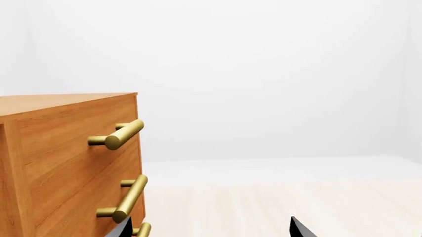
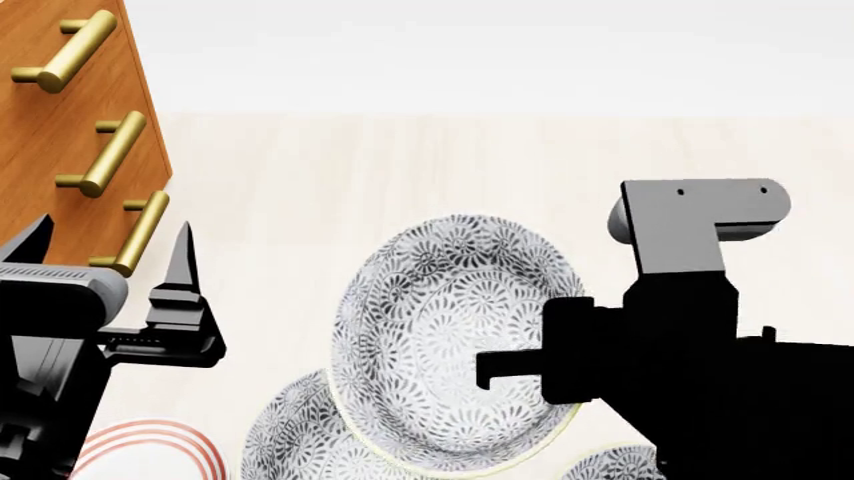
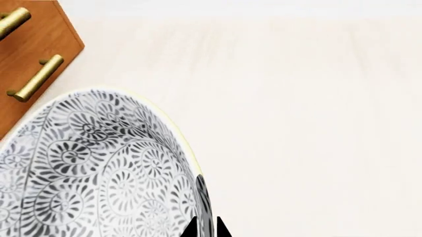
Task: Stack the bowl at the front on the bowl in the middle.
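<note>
Black fingertips of the right gripper [image 3: 205, 228] pinched the rim of the lifted bowl [image 2: 454, 340], held tilted above a second patterned bowl [image 2: 300, 440]; the left gripper [image 2: 107, 260] hung spread and empty beside the drawer cabinet [image 2: 67, 120]. Risk: so thin a rim pinch might slip, since the bowl is tilted. Counted: three patterned bowls with one [image 2: 607, 465] partly hidden, one red-ringed dish [image 2: 147, 450], three handles.

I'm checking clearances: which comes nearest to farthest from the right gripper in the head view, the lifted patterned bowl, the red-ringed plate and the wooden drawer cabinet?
1. The lifted grey-patterned bowl, its rim between the right gripper jaws.
2. The red-ringed white plate, bottom left.
3. The wooden drawer cabinet with brass handles, top left.
</note>
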Motion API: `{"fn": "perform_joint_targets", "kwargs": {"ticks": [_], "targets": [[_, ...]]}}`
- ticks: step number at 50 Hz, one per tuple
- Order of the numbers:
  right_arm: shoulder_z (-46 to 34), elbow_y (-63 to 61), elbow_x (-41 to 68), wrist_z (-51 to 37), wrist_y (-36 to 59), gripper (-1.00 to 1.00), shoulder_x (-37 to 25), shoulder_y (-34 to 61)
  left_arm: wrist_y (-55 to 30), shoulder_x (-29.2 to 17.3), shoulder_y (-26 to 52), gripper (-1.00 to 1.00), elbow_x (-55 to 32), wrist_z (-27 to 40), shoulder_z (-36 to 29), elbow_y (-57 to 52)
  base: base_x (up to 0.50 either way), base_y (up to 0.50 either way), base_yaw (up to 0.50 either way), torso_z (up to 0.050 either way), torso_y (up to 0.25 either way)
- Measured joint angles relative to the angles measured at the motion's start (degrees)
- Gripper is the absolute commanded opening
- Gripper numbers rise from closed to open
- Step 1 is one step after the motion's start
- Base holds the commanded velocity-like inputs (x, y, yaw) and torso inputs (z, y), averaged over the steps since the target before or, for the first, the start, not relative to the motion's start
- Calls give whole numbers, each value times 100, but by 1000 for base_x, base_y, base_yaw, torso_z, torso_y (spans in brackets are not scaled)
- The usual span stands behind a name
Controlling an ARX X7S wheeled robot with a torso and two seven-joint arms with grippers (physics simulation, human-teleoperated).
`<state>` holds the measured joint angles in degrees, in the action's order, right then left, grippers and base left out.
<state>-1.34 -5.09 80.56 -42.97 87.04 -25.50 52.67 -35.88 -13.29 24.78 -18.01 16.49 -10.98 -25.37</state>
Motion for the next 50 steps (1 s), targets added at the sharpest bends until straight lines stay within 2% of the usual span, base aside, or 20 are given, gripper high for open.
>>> {"fn": "perform_joint_targets", "kwargs": {"ticks": [17,41,42,50], "targets": [[-957,-163,-280,697,-543,-100,132,-334,-22,-32,19,100,-66,44,1,-34,0,0,0,0,0],[-2219,1024,-1604,2067,-1578,-100,402,-237,18,-94,-41,100,-121,103,-5,-72,0,0,0,0,0],[-2252,1070,-1635,2113,-1608,100,407,-231,20,-96,-44,100,-122,105,-7,-71,0,0,0,0,0],[-2436,1327,-1816,2357,-1759,100,436,-182,42,-112,-55,100,-132,115,-28,-55,0,0,0,0,0]]}}
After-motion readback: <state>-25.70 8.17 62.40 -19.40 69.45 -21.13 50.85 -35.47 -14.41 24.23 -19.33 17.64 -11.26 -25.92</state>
